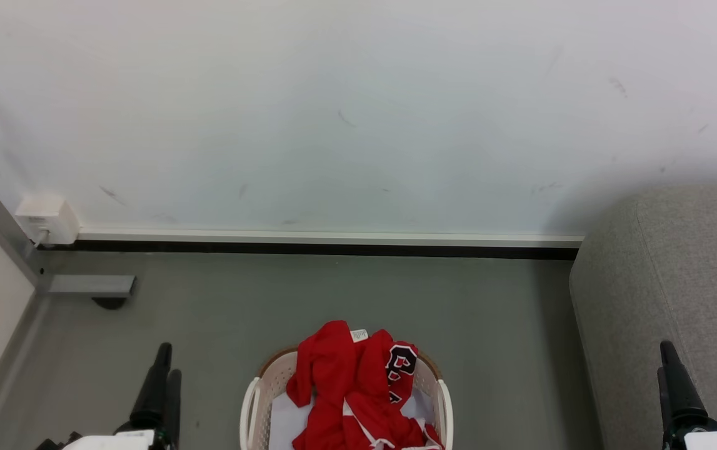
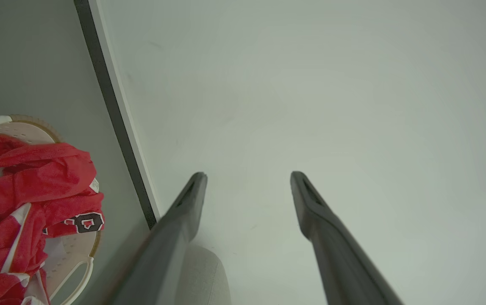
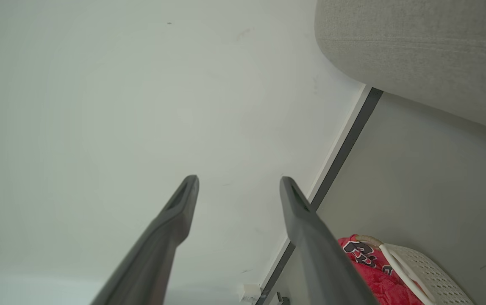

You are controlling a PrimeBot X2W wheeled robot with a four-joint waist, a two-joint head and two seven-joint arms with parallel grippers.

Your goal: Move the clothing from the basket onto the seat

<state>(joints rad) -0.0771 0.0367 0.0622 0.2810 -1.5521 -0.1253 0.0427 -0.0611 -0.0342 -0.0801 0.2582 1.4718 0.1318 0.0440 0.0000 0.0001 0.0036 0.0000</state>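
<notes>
The red clothing (image 1: 345, 387) with white trim and a black-and-white letter patch is heaped in the white perforated basket (image 1: 250, 406) at the bottom middle of the head view, spilling over its far rim. To the right stands the light grey sofa (image 1: 677, 281). My left gripper (image 1: 169, 361) hangs open left of the basket, and my right gripper (image 1: 664, 357) hangs open in front of the sofa. Both are apart from the clothing and hold nothing. The left wrist view has the left gripper (image 2: 248, 175), clothing (image 2: 26, 190) and basket (image 2: 77, 271). The right wrist view has the right gripper (image 3: 239, 180), sofa (image 3: 416, 51), basket (image 3: 429, 275) and clothing (image 3: 365, 262).
A white wall (image 1: 358, 112) with a dark baseboard (image 1: 333, 249) runs behind the basket. A white socket box (image 1: 49, 219) and a grey metal frame with a foot (image 1: 89, 286) stand at the left. Grey floor (image 1: 489, 325) lies between basket and sofa.
</notes>
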